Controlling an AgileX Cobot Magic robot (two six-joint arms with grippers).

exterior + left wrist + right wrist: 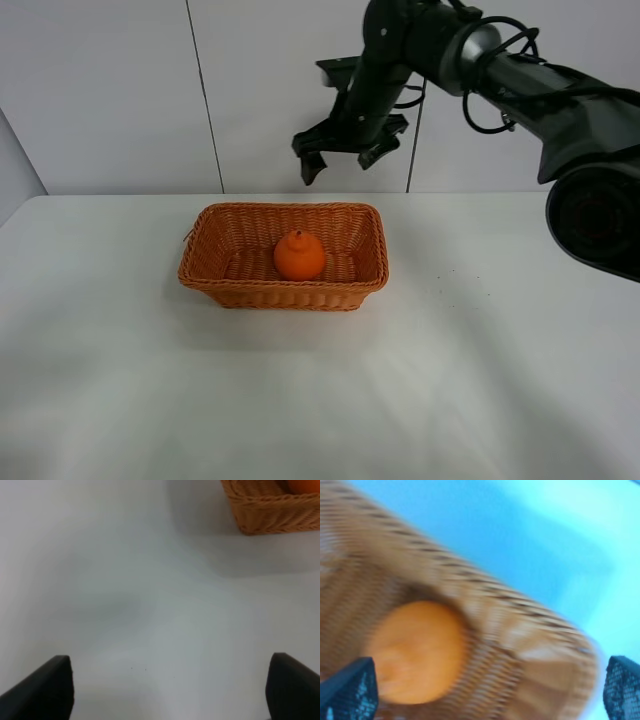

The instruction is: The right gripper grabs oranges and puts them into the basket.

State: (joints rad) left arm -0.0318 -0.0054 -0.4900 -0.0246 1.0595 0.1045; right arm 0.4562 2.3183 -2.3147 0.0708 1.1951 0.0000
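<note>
Orange centred in basket, clear of side walls, right claw released, hanging well above the rim

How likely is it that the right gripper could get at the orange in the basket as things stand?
Probably yes: the right gripper hangs open above the basket, and the orange lies uncovered inside, with nothing between them.

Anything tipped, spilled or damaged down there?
Nothing stands out. The orange sits stem-up inside the basket, the basket lies flat on the table, and the right gripper hangs open and empty above it.
</note>
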